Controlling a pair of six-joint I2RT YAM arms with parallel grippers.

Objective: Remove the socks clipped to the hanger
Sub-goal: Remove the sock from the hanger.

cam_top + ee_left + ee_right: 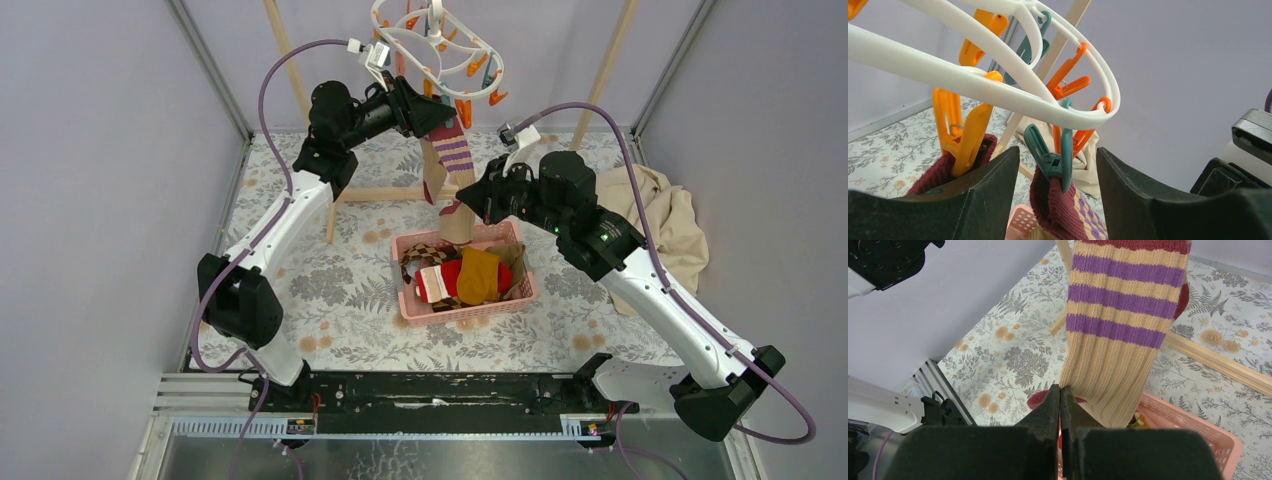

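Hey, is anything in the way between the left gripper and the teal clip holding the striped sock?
Nothing visible. The teal clip sits in the gap of the open left gripper, and the striped sock hangs from it just below.

You've got: hanger [908, 62] 1 | socks [1053, 205] clipped on it 2 | pink basket [465, 310] 1 | beige cloth [680, 220] 1 | arms [290, 215] 2

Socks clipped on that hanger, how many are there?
2: one sock on an orange clip, a striped sock on a teal clip beside it. More may be hidden.
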